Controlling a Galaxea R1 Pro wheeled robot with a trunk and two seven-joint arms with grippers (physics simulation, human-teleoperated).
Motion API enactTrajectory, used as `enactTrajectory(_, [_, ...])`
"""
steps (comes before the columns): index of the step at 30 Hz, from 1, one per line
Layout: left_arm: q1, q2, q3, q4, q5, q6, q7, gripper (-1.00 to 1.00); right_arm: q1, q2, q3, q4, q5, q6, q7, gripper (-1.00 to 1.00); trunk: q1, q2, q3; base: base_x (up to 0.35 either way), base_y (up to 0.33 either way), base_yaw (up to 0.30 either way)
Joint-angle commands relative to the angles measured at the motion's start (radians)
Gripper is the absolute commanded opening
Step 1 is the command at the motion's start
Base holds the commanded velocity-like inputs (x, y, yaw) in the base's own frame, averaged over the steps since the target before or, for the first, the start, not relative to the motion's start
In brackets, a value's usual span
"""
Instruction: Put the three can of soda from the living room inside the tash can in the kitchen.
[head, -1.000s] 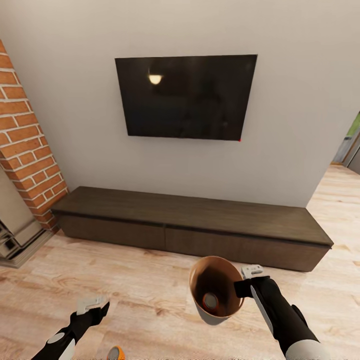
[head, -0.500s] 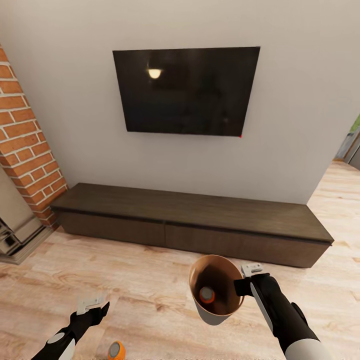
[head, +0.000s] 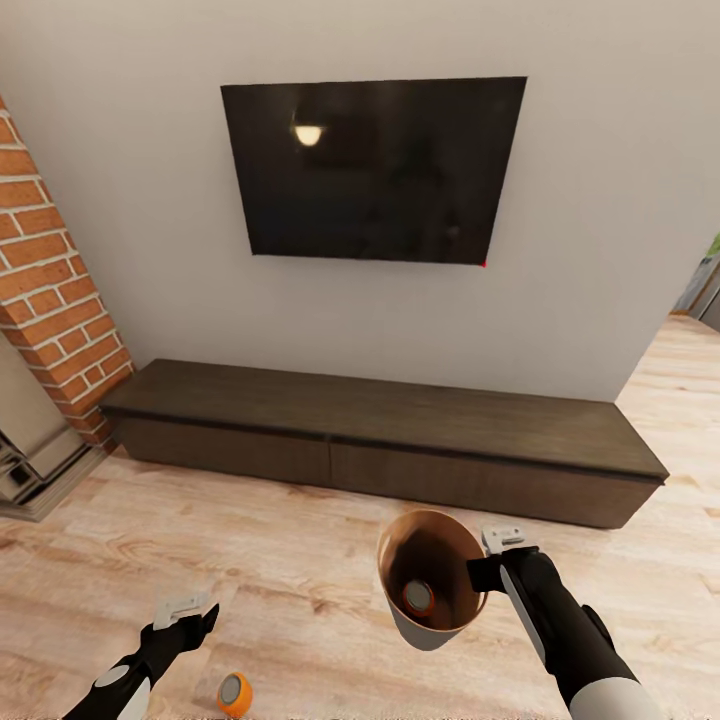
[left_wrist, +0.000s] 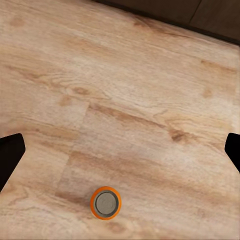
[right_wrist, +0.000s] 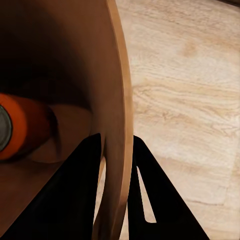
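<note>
right gripper clamped on the rim of the trash can, one finger inside the wall, one outside; bin held off the wood plank floor, tilted, mouth toward the camera. one orange soda can lies inside on the copper lining, seen also in the right wrist view. left gripper spread wide, holding nothing, above the floor. second orange soda can stands upright on the floor just beside it, grey top up. ahead: low dark tv cabinet, wall tv, brick fireplace at left
</note>
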Motion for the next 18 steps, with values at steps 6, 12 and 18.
enactTrajectory(6, [0.0,0.0,0.0,0.0,0.0,0.0,0.0,1.0,0.0,0.0,0.0,-0.001,-0.012,0.0,0.005,-1.0,0.0,0.0,-0.01,0.0,0.0,0.0])
enactTrajectory(12, [0.0,0.001,0.0,-0.001,0.0,0.0,0.0,1.0,0.0,0.0,0.0,0.0,-0.012,0.0,0.005,-1.0,0.0,0.0,-0.019,0.0,0.0,0.0])
enactTrajectory(18, [0.0,0.0,0.0,0.0,0.0,0.0,-0.001,1.0,0.0,0.001,0.001,0.0,-0.012,0.0,0.005,-1.0,0.0,0.0,-0.029,0.0,0.0,0.0])
